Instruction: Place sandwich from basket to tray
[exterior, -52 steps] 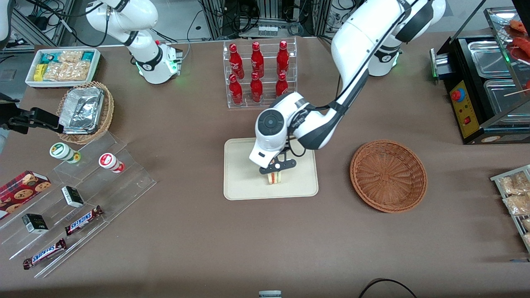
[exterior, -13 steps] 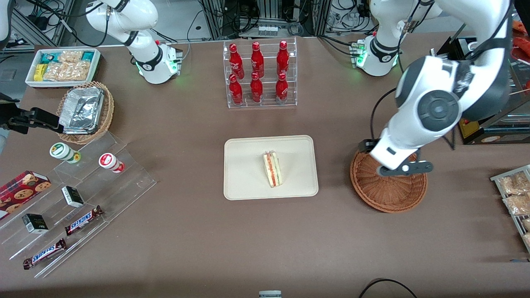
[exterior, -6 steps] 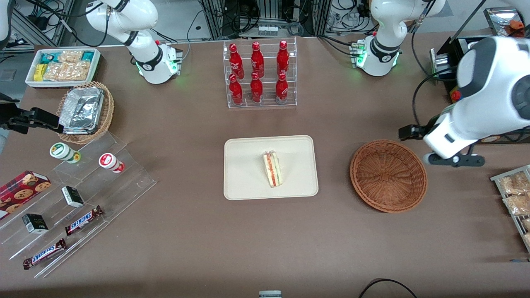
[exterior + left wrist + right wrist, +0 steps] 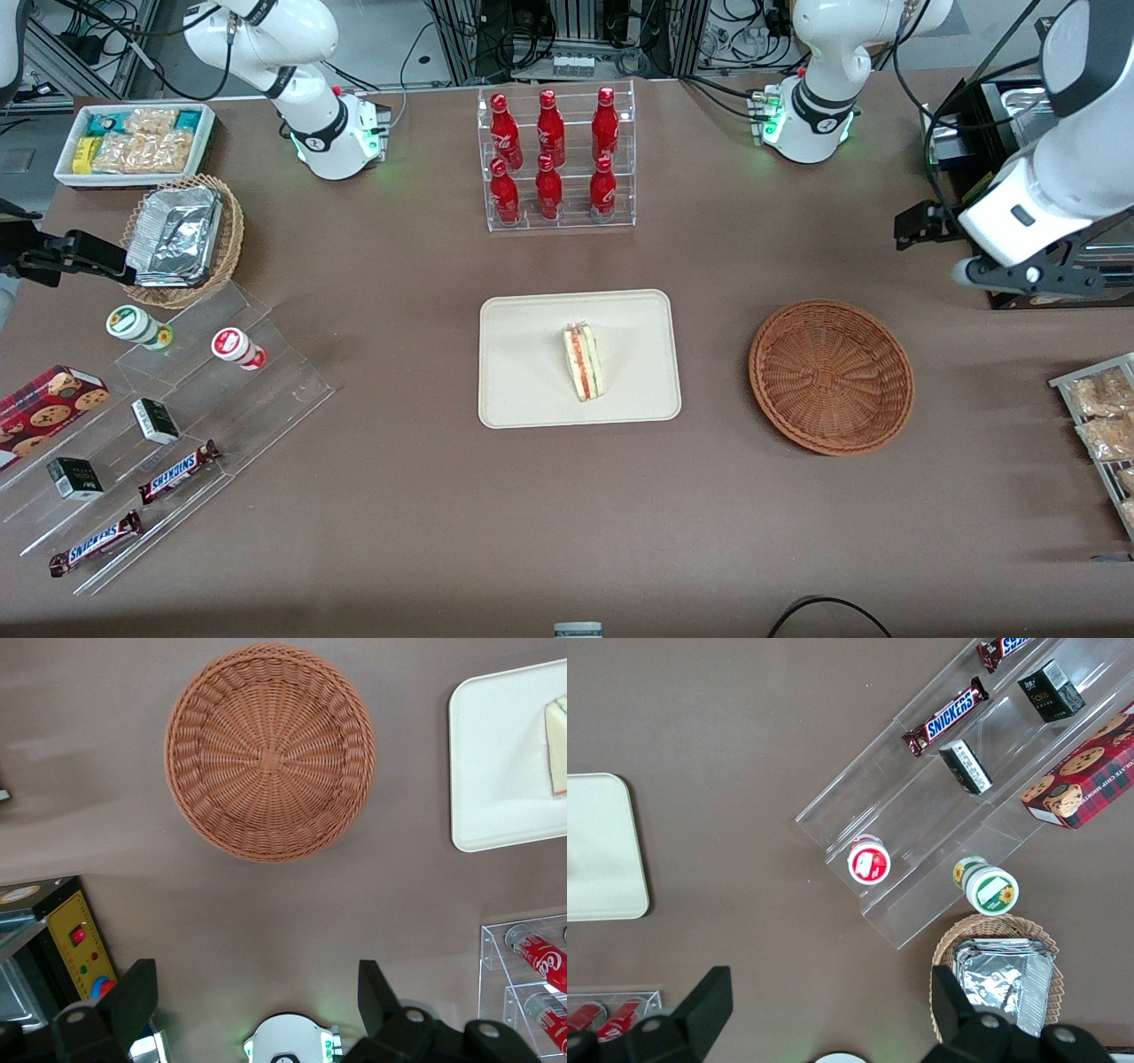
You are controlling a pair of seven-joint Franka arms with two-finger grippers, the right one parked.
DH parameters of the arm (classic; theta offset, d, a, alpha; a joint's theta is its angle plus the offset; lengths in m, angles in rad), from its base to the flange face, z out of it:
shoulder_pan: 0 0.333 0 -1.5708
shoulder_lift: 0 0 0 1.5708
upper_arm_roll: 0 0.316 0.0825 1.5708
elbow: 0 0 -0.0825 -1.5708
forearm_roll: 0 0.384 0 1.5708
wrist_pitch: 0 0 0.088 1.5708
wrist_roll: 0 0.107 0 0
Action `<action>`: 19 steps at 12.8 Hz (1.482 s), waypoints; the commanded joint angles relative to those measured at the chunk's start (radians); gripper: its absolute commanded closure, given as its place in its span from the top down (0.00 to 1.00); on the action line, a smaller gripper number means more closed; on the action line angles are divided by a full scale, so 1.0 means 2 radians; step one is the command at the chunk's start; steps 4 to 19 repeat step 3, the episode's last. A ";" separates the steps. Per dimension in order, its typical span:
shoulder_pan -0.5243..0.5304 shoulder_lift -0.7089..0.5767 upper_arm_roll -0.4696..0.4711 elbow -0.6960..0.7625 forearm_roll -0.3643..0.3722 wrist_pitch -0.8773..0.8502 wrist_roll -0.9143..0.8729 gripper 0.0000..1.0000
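Observation:
The sandwich [image 4: 583, 361], a pale wedge with red, white and green layers, lies on the cream tray [image 4: 532, 390] at the table's middle. It also shows in the left wrist view [image 4: 558, 744], on the tray [image 4: 496, 762]. The reddish-brown basket [image 4: 831, 377] stands empty beside the tray, toward the working arm's end, and shows empty in the left wrist view [image 4: 270, 751]. My left gripper [image 4: 1028, 276] is open and empty. It hangs high above the table, farther from the front camera than the basket, near the black appliance; its open fingers [image 4: 133, 997] frame bare table.
An acrylic rack of red bottles [image 4: 554, 159] stands farther back than the tray. A black appliance with steel pans [image 4: 1019, 177] and a rack of snack packets [image 4: 1103, 425] sit at the working arm's end. Acrylic steps with snack bars [image 4: 159, 425] sit toward the parked arm's end.
The gripper let go of the sandwich on the tray, then rose and swung away past the basket toward the black appliance. The sandwich stays on the tray.

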 commanded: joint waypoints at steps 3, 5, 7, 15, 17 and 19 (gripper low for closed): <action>-0.009 -0.024 0.024 -0.013 -0.007 0.000 0.014 1.00; -0.009 -0.024 0.024 -0.013 -0.007 0.000 0.014 1.00; -0.009 -0.024 0.024 -0.013 -0.007 0.000 0.014 1.00; -0.009 -0.024 0.024 -0.013 -0.007 0.000 0.014 1.00; -0.009 -0.024 0.024 -0.013 -0.007 0.000 0.014 1.00; -0.009 -0.024 0.024 -0.013 -0.007 0.000 0.014 1.00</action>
